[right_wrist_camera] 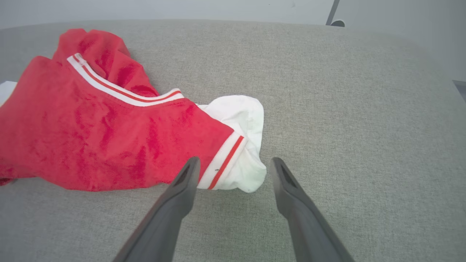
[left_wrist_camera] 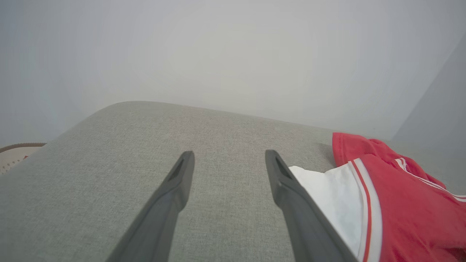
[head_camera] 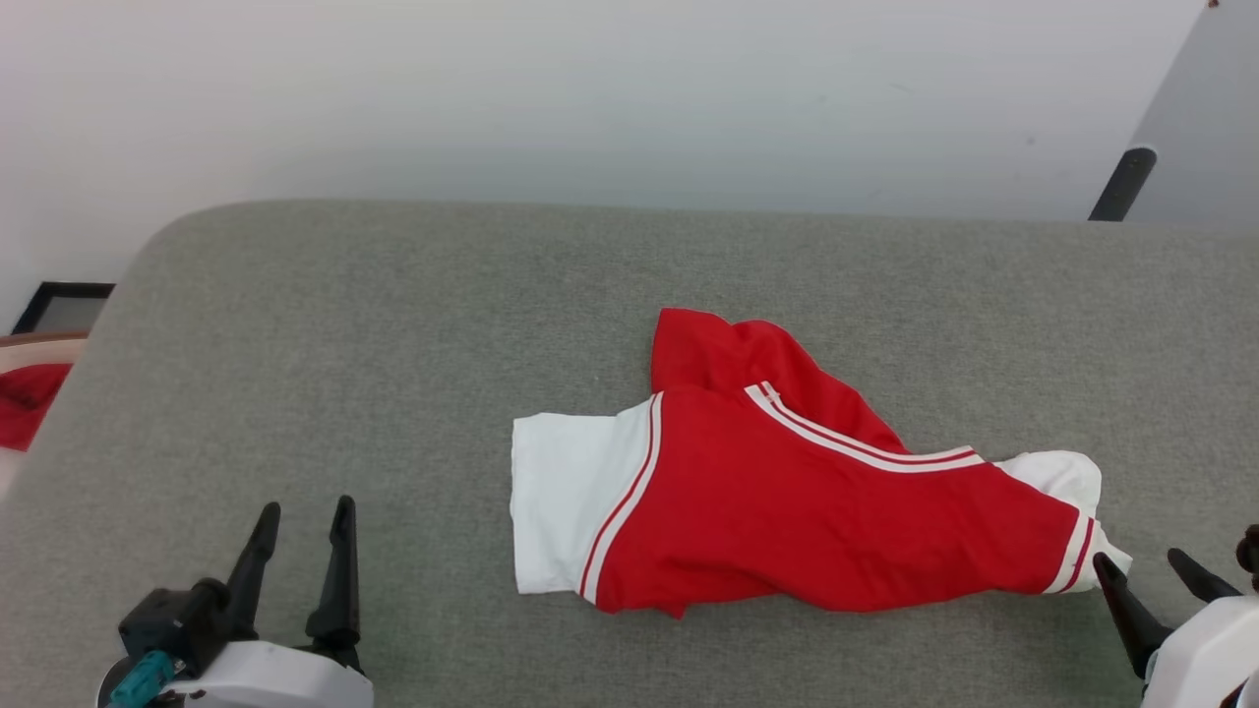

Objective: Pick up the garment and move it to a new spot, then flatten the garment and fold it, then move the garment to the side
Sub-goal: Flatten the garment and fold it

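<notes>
The garment [head_camera: 787,492], a red jersey shirt with white sleeves and striped trim, lies crumpled and partly folded on the grey padded surface [head_camera: 393,324], right of centre. My left gripper [head_camera: 300,526] stands open at the lower left, well clear of the shirt's white left sleeve [left_wrist_camera: 335,196]. My right gripper [head_camera: 1151,565] is open at the lower right, its fingertips just short of the bunched white right sleeve [right_wrist_camera: 240,145]. In the right wrist view the right gripper [right_wrist_camera: 235,163] has that sleeve's edge lying loose before its tips. In the left wrist view the left gripper [left_wrist_camera: 229,156] holds nothing.
A small red cloth lump [head_camera: 25,398] sits in a cream basket [left_wrist_camera: 14,153] off the surface's left end. A dark pole [head_camera: 1121,182] leans at the far right by the pale wall. Bare grey surface stretches to the left and behind the shirt.
</notes>
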Motion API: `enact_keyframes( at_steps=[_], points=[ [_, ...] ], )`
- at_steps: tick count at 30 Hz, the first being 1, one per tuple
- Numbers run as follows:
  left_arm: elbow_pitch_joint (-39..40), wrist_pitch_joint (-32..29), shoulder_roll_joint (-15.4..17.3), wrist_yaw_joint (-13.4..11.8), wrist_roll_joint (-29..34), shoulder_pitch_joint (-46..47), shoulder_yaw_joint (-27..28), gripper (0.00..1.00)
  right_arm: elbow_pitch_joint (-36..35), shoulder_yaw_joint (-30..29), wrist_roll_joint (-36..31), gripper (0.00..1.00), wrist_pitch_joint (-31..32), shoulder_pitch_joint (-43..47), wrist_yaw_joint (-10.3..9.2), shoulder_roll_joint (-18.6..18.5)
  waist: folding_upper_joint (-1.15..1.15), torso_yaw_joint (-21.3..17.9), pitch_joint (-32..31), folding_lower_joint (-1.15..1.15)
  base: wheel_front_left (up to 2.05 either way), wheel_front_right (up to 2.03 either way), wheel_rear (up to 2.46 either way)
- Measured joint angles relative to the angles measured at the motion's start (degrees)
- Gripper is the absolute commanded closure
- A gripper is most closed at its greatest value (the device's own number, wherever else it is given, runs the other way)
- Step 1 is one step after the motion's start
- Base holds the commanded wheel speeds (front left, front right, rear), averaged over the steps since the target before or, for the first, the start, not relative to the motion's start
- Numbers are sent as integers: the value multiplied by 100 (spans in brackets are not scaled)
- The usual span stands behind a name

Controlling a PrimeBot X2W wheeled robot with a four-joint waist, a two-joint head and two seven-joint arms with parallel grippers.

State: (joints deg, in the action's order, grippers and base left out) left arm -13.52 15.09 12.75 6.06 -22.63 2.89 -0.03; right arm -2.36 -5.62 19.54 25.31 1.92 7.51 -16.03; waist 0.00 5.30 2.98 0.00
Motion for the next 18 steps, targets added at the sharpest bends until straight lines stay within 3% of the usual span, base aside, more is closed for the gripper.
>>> enact_keyframes(
  at_steps=[12, 18],
  points=[
    [89, -7, 33, -27, -1, 15, -82, 0, -135, -215, -124, 0, 0, 70, 0, 119, 0, -101, 106, 0, 0, 0, 0],
    [147, -327, 205, 31, 19, 272, -319, 0, -221, -182, -165, 0, -60, 52, 0, 179, 0, -125, 163, 0, 0, 0, 0]
  ],
)
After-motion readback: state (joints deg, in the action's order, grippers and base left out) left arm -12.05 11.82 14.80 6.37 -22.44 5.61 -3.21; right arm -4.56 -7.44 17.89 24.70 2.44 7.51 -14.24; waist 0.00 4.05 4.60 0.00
